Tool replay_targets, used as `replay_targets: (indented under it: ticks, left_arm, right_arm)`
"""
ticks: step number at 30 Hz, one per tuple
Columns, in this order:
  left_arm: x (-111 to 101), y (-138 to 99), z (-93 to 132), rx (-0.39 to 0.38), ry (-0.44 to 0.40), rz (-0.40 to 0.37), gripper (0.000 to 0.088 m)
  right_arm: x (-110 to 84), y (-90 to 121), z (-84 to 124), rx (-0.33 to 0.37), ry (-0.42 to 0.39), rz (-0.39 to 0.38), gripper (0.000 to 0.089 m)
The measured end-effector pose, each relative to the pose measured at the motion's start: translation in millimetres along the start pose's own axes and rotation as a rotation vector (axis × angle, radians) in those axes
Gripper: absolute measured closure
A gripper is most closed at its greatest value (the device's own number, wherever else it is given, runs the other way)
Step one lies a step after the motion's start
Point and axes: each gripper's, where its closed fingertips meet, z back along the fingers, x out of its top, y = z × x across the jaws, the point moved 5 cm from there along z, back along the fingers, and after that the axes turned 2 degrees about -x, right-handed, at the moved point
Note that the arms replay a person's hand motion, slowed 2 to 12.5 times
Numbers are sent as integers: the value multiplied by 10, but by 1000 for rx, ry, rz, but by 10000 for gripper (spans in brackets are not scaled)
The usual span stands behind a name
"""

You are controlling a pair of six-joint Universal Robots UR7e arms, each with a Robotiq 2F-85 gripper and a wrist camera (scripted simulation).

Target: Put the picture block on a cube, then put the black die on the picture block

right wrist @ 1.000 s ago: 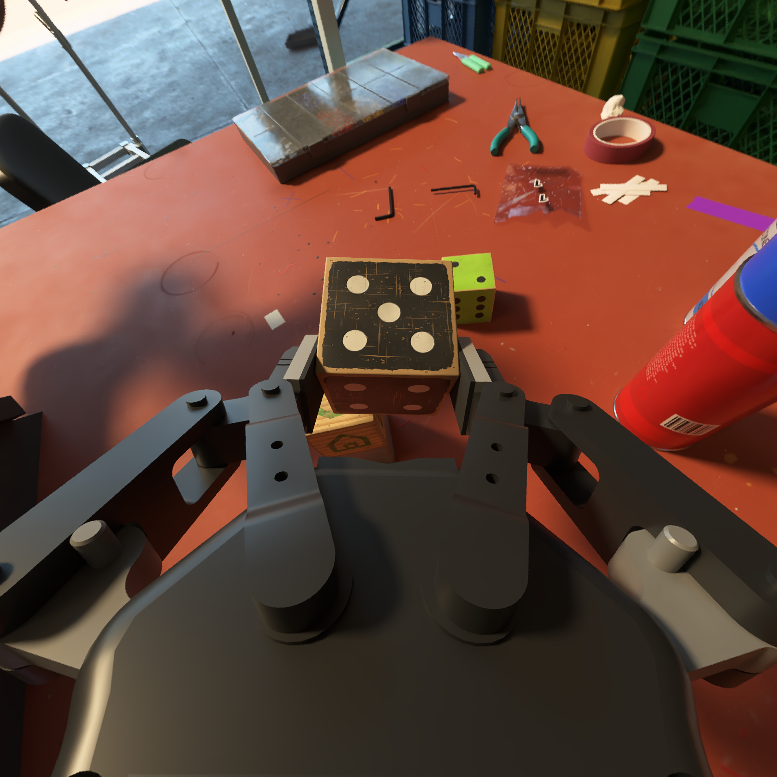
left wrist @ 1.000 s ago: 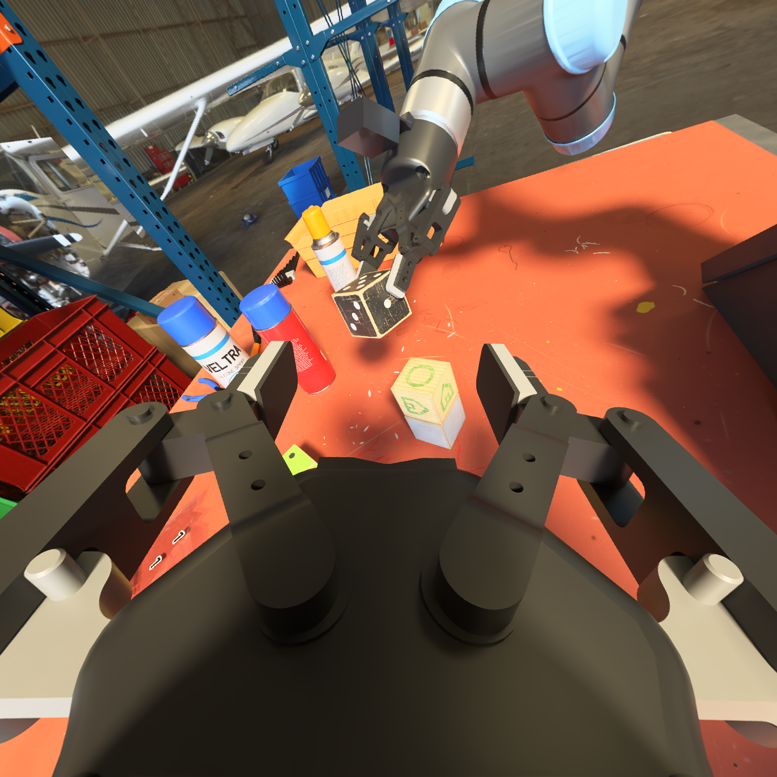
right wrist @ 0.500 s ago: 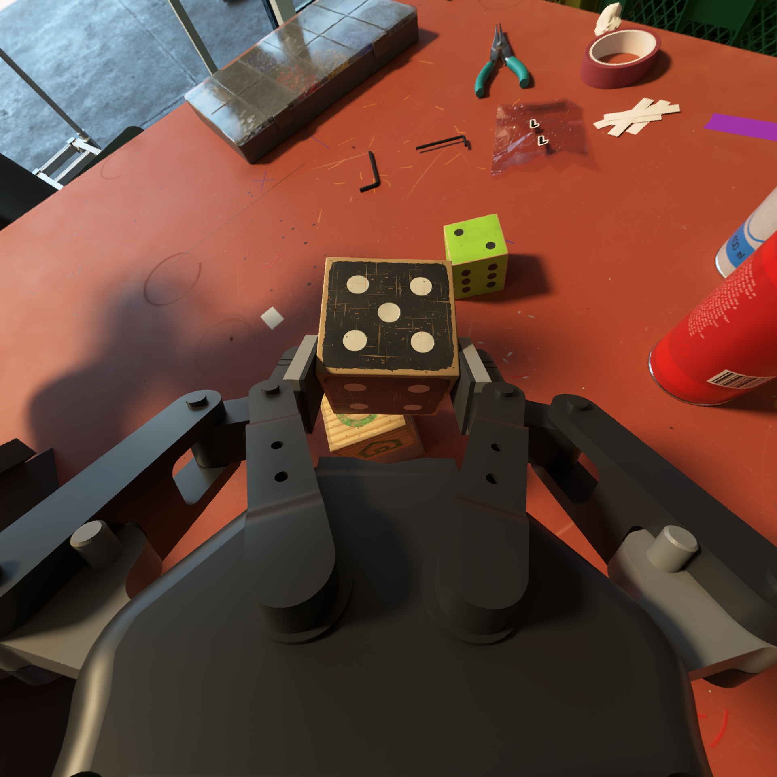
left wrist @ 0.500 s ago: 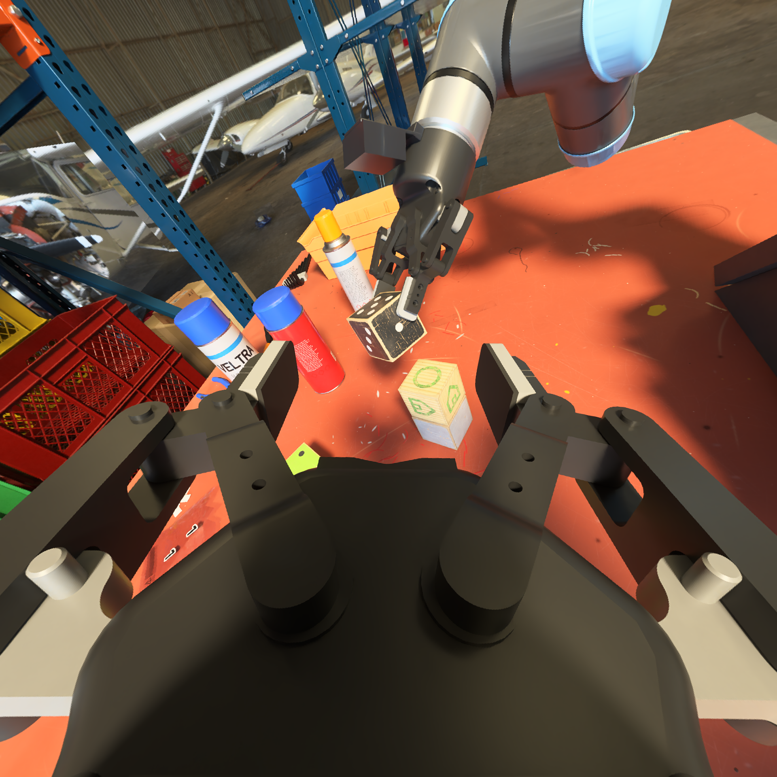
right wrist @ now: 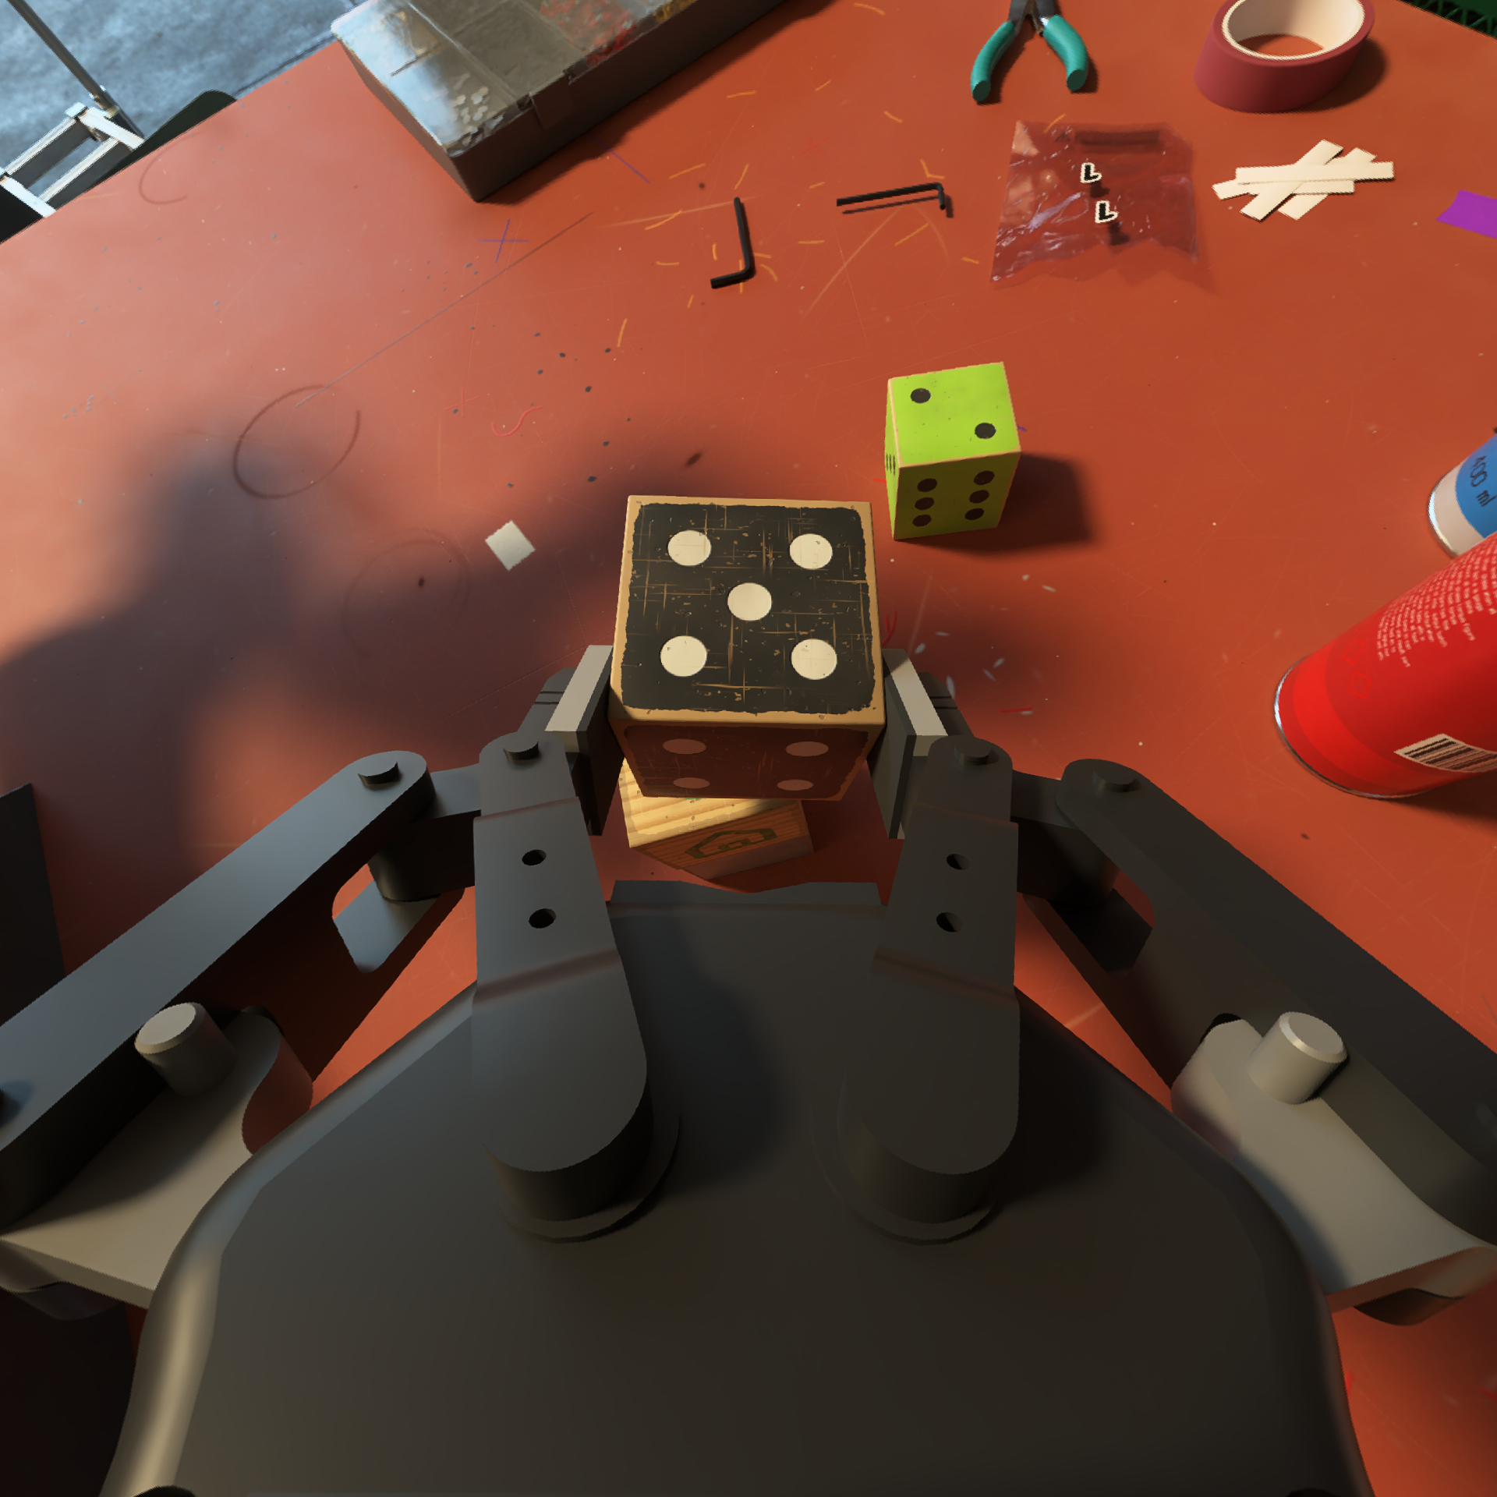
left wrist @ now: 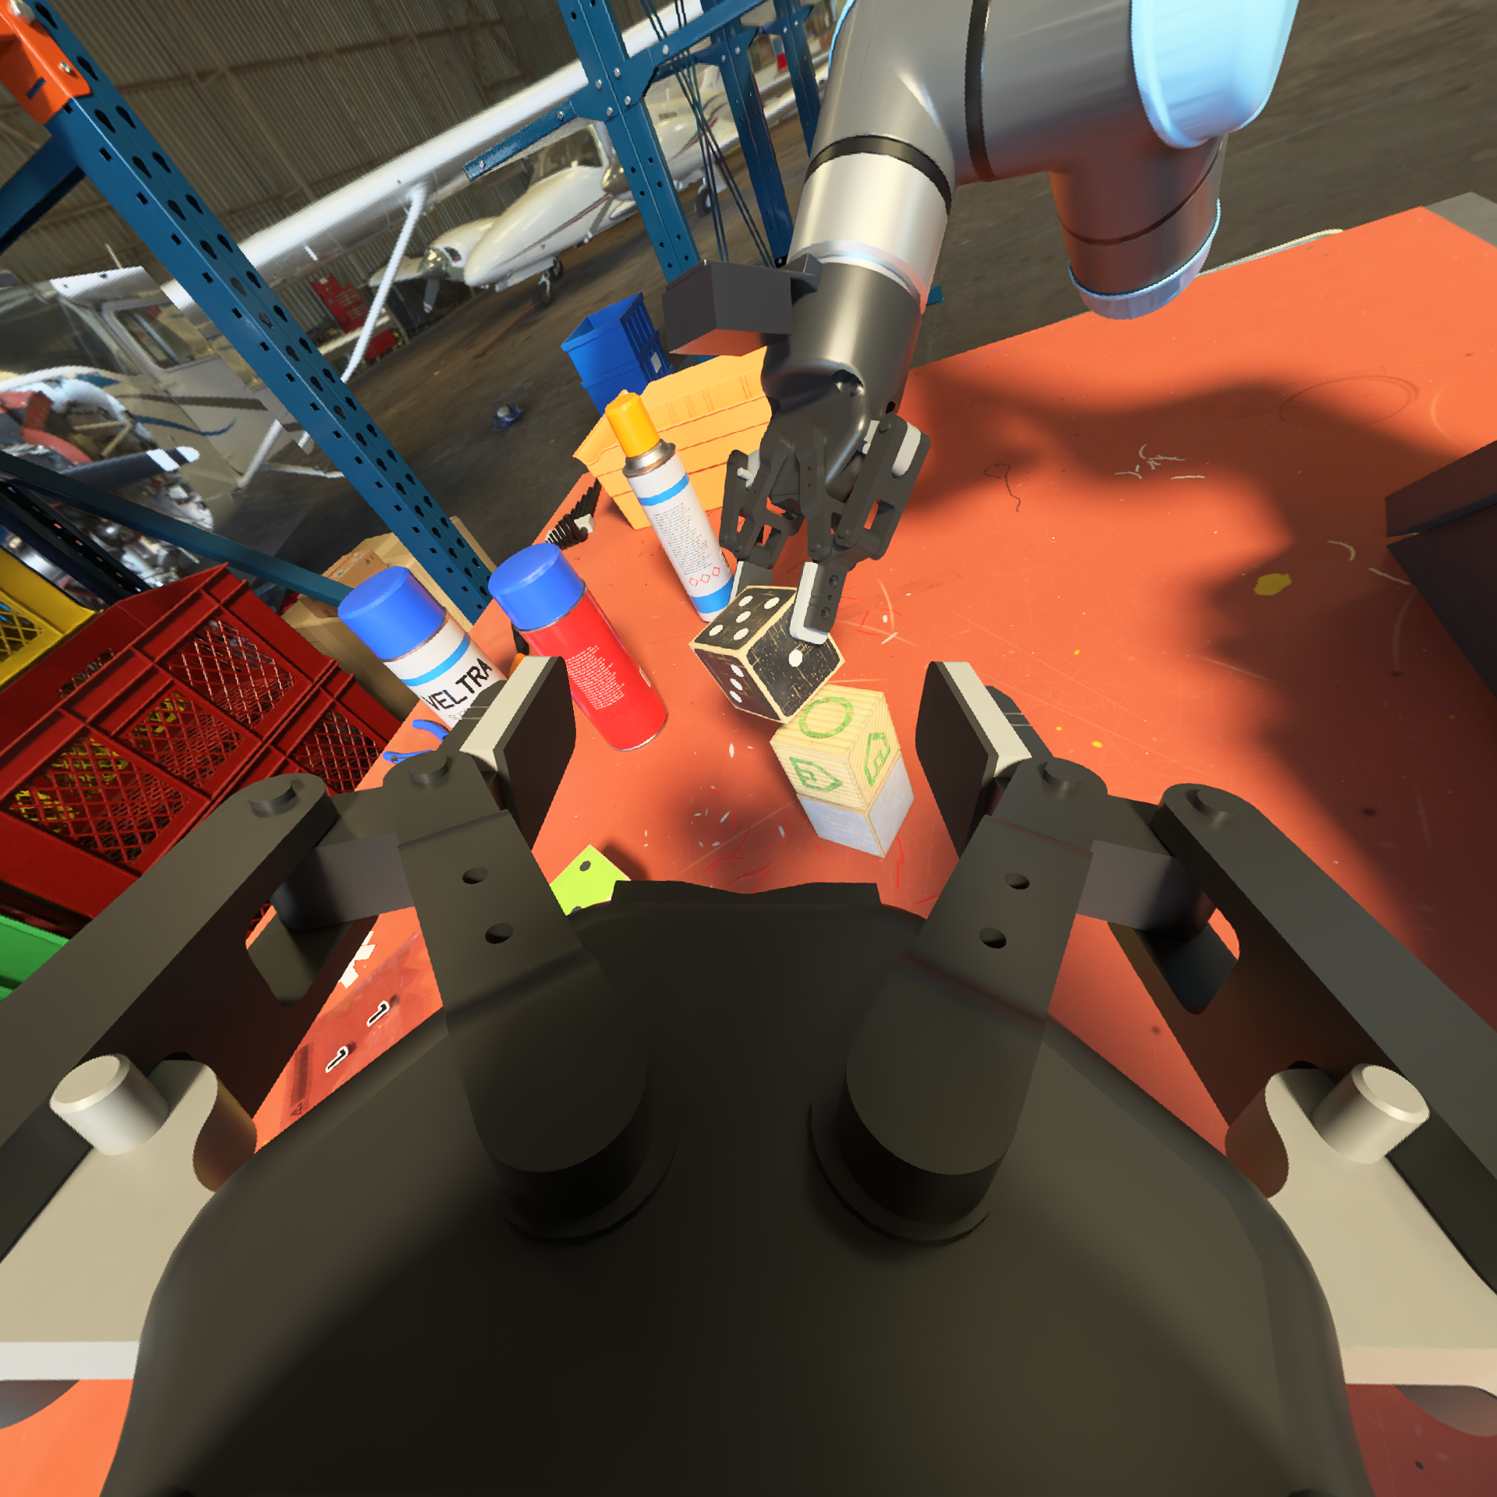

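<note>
The wooden picture block (left wrist: 838,745) with green drawings sits on a white cube (left wrist: 859,818) on the orange table (left wrist: 1134,648). My right gripper (right wrist: 745,697) is shut on the black die (right wrist: 749,603) and holds it in the air, close beside and slightly above the picture block (right wrist: 717,834). In the left wrist view the die (left wrist: 765,652) hangs tilted just behind the block, with the right gripper (left wrist: 798,603) on it. My left gripper (left wrist: 745,729) is open and empty, pulled back from the stack.
A green die (right wrist: 948,449) lies beyond the black die. Red (left wrist: 579,644) and white (left wrist: 413,640) spray cans and a thin can (left wrist: 668,506) stand left of the stack. Hex keys (right wrist: 737,243), pliers (right wrist: 1033,44), tape roll (right wrist: 1284,44) and a dark slab (right wrist: 551,73) lie farther off.
The right gripper has carried the black die toward the picture block, from well behind it to right next to its top. The left gripper has stayed open and backed off slightly.
</note>
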Motion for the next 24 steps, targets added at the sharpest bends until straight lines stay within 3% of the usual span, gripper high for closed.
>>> replay_targets:
  ticks: [8, 24]
  left_arm:
    - [-6, -9, -5, -6, 5, -5, 139]
    - [-23, -9, -1, -10, 15, -9, 137]
  right_arm:
    - [-5, 59, -76, 6, 18, 31, 379]
    - [-54, 111, -144, -55, 99, 117, 379]
